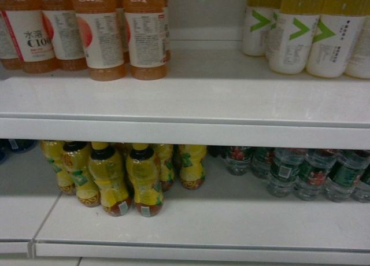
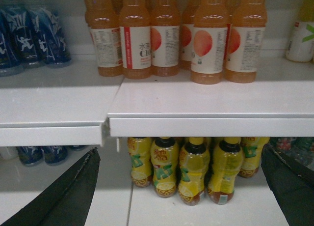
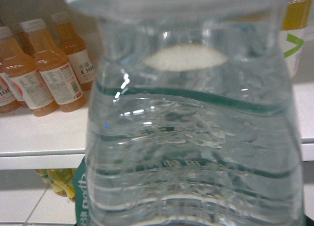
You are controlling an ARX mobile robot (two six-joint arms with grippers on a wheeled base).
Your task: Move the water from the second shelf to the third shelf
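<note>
Right wrist view is filled by the water bottle [image 3: 191,132], close against the lens, so it is probably gripped there, level with the upper shelf [image 3: 39,137]; the fingers themselves are hidden. Left gripper [image 2: 181,186] hangs spread and empty before the yellow bottles [image 2: 191,167].

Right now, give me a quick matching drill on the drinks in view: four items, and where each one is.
Items:
1. Orange drink bottles
2. Yellow tea bottles
3. Green-label water bottles
4. White bottles with green chevrons

Places:
A. lower shelf, right
B. upper shelf, left
C. upper shelf, right
D. lower shelf, middle

Pairs: 1-B, 2-D, 3-A, 4-C

Separately, one water bottle fills the right wrist view.
</note>
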